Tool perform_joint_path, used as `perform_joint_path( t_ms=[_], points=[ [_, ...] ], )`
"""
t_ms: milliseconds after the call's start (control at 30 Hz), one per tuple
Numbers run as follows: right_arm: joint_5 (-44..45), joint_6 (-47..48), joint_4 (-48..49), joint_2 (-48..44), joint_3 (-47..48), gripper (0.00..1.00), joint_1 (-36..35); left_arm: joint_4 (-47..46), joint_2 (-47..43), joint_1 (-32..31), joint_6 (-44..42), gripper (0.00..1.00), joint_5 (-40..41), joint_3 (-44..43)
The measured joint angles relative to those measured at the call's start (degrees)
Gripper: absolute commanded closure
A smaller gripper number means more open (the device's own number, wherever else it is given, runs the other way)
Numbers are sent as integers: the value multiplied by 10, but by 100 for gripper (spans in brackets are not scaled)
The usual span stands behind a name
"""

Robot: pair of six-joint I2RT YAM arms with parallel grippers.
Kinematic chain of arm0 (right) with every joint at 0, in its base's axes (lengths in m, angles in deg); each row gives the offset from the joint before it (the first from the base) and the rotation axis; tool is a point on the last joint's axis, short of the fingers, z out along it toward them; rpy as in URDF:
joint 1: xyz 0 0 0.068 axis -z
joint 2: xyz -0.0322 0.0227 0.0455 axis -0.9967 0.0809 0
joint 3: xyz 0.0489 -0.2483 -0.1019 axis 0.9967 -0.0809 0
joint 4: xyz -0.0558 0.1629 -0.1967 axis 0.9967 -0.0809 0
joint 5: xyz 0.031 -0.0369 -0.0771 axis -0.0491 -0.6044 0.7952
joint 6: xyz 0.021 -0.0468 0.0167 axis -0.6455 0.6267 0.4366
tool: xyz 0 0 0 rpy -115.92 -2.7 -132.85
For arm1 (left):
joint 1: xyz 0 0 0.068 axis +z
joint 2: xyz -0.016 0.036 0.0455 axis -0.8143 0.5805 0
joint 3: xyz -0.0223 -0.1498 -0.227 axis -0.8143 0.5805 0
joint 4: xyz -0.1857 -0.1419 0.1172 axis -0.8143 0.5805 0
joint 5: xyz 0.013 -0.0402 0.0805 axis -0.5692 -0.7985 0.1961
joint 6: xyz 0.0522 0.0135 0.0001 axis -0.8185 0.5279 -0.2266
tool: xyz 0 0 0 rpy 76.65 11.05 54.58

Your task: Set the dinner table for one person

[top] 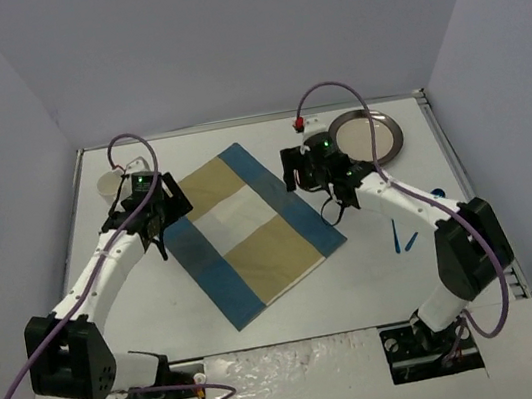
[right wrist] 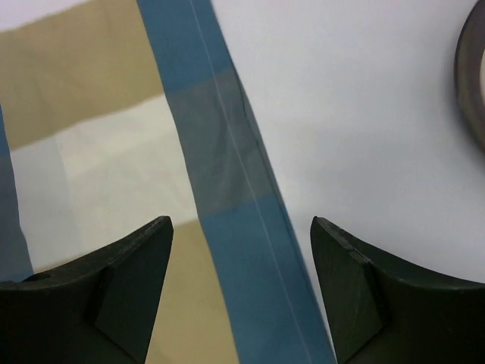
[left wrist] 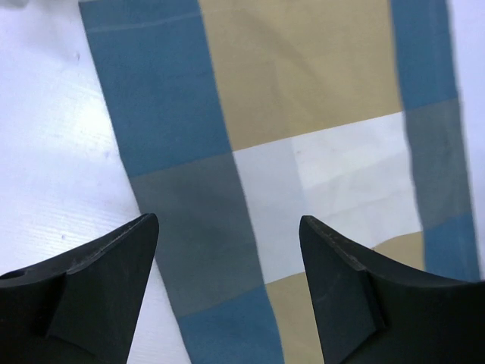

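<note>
The white counter (top: 362, 291) fills the middle of the frame, a striped mat (top: 250, 227) at its centre. The left pincer (left wrist: 227, 227) gapes empty over the mat's left blue band; the right pincer (right wrist: 241, 227) spreads empty over its right edge.

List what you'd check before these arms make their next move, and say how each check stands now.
1. The mat lies flat on the table: ok.
2. The mat sits square to the table's edge: not ok, it is skewed.
3. The left gripper is open and empty: ok.
4. The right gripper is open and empty: ok.
5. The plate is bare, near the right gripper: ok.
6. Which pieces the blue cutlery includes: cannot tell.
</note>
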Motion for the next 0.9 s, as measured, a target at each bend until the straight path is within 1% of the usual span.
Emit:
perform_joint_path(
  t_ms=[167,267,400,533,767,900],
  points=[
    [-33,-55,22,-57,-157,43,0,-36,61,3,8,34,-7,47],
    [-46,-71,15,-70,-214,47,2,-57,108,5,11,36,-8,54],
    [-60,-82,33,-83,-250,55,5,-76,140,14,18,37,-6,55],
    [-77,-90,65,-91,-278,58,18,-95,149,22,32,38,1,65],
    [-104,-103,74,-91,-313,58,79,-108,154,28,57,39,28,97],
    [-110,-104,74,-88,-314,58,85,-120,149,37,71,39,38,106]
  ],
)
